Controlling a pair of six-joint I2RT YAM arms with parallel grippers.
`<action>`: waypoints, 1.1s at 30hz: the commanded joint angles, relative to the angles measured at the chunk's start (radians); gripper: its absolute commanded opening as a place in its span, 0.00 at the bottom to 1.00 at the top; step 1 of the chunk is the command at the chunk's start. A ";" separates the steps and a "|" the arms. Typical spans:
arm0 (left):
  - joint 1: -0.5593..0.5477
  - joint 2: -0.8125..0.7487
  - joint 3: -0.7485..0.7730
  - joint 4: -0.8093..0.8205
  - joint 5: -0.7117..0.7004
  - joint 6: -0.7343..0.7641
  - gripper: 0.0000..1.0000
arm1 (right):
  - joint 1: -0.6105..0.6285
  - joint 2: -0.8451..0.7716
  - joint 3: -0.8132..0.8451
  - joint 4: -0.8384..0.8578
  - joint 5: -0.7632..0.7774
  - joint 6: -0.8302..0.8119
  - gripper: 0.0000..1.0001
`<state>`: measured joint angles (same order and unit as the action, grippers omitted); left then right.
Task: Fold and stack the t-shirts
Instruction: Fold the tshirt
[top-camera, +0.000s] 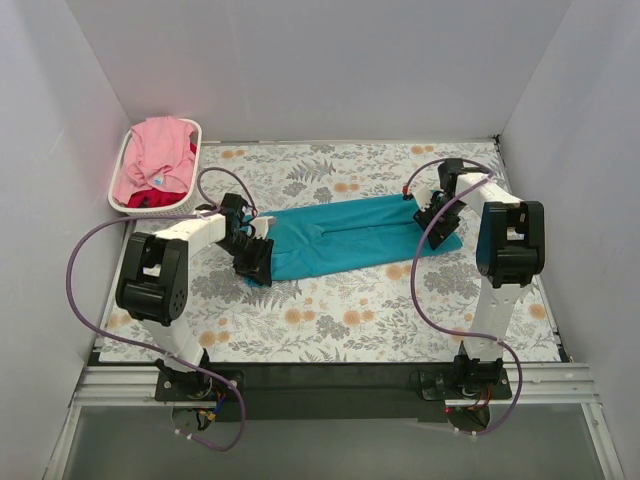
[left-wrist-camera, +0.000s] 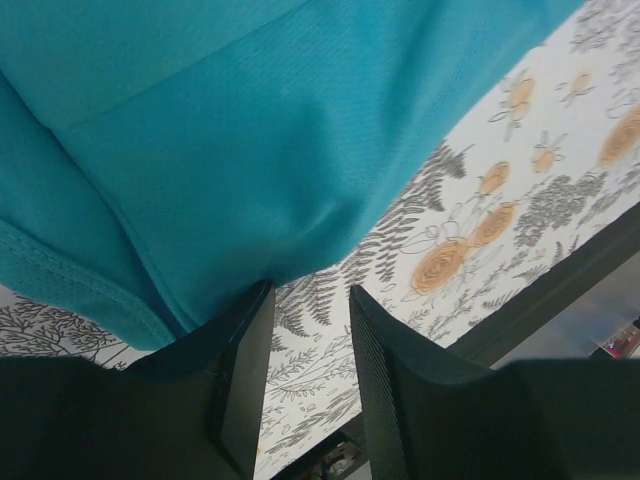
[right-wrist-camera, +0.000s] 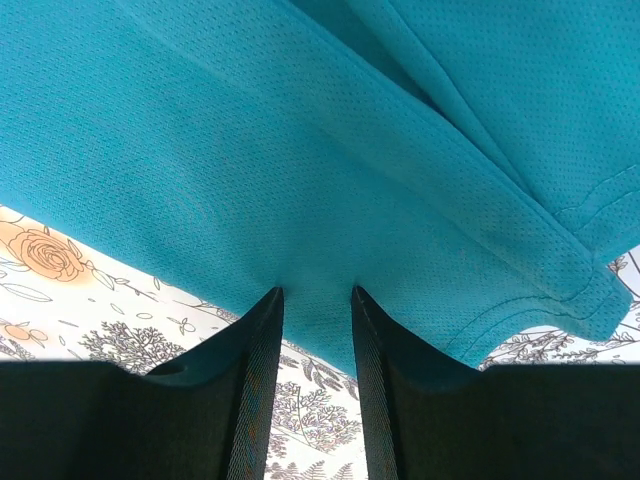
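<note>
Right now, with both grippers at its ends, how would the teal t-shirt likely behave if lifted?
The teal t-shirt looks thin and floppy: it lies flat with soft creases, so it would probably sag between the left gripper and right gripper. Its fine mesh weave suggests it is light, perhaps slightly slippery.

- We can read no text, label, brand, number or sign in any of the three views.
- The pink shirt (top-camera: 155, 160) in the basket (top-camera: 128, 150) carries a small blue patch, too small for us to read.
- The tablecloth (top-camera: 340, 320) shows only a printed pattern of flowers and ferns, no lettering.
</note>
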<state>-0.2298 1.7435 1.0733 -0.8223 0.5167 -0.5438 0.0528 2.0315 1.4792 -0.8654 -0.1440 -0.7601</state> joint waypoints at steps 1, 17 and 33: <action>0.009 0.004 -0.033 0.014 -0.043 -0.018 0.34 | -0.005 0.042 -0.023 0.005 0.058 0.008 0.41; 0.027 -0.151 0.145 -0.103 0.071 0.004 0.34 | -0.005 -0.145 0.025 -0.064 -0.045 0.015 0.41; 0.027 0.019 0.031 0.051 -0.268 -0.074 0.35 | -0.001 0.003 -0.022 -0.024 0.090 -0.005 0.36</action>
<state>-0.2066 1.7615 1.1206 -0.7998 0.3424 -0.6102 0.0525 2.0388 1.4883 -0.8940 -0.0841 -0.7589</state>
